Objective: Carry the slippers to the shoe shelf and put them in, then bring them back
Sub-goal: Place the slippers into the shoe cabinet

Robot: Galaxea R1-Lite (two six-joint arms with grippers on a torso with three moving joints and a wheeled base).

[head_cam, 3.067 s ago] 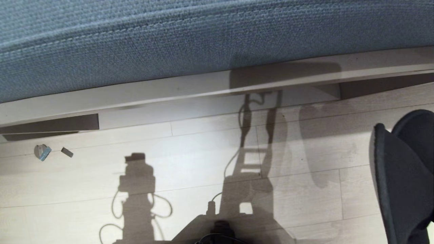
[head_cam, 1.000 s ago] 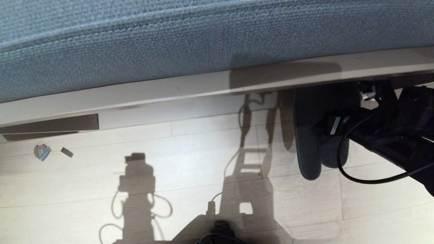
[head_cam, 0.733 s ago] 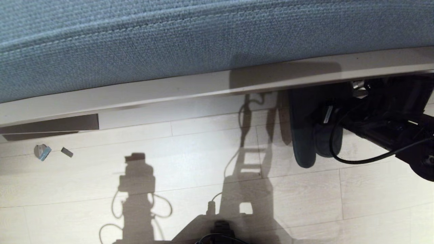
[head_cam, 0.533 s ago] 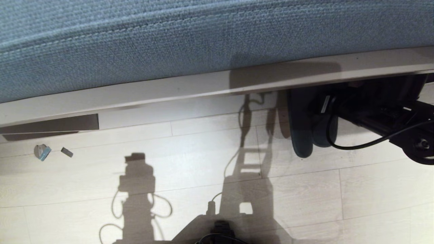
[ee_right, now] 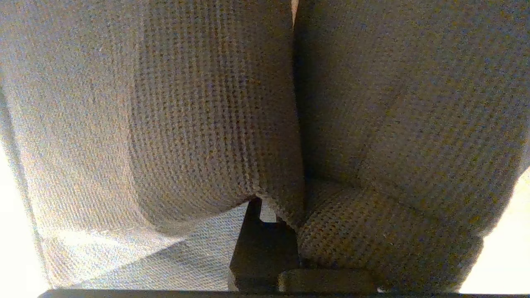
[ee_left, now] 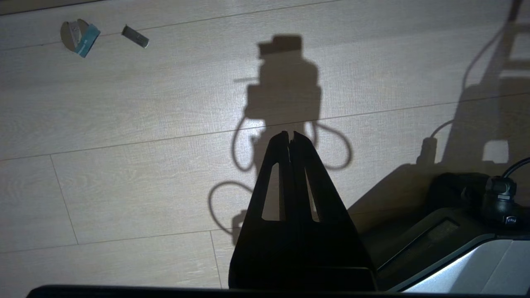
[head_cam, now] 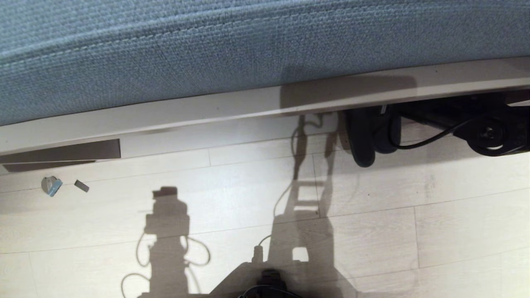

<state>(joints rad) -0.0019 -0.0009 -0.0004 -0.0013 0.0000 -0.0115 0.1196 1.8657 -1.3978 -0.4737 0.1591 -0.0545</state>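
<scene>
At far left of the head view we note two small scraps (head_cam: 51,185) on the pale plank floor (head_cam: 232,182), near a dark slot under the bench. The blue-grey cushion (head_cam: 207,54) spans the whole top of the view, with the beige front edge of the shoe shelf (head_cam: 232,109) just below it.

The left gripper (ee_left: 290,138) hangs above bare floor, its two fingers pressed together, holding nothing.

To the right, the slippers (head_cam: 366,138) stand on edge, pressed side by side, partly under the shelf's front edge at the cubby opening; their heel ends stick out over the floor. We cannot see the cubby's interior.

Further right, the right arm (head_cam: 463,124) reaches in low and nearly level under the same edge. The right gripper itself is hidden in the head view; in its wrist view, one finger (ee_right: 265,244) shows beneath the slipper fabric, clamped tight on the pair, whose straps fill the frame just beyond it.
</scene>
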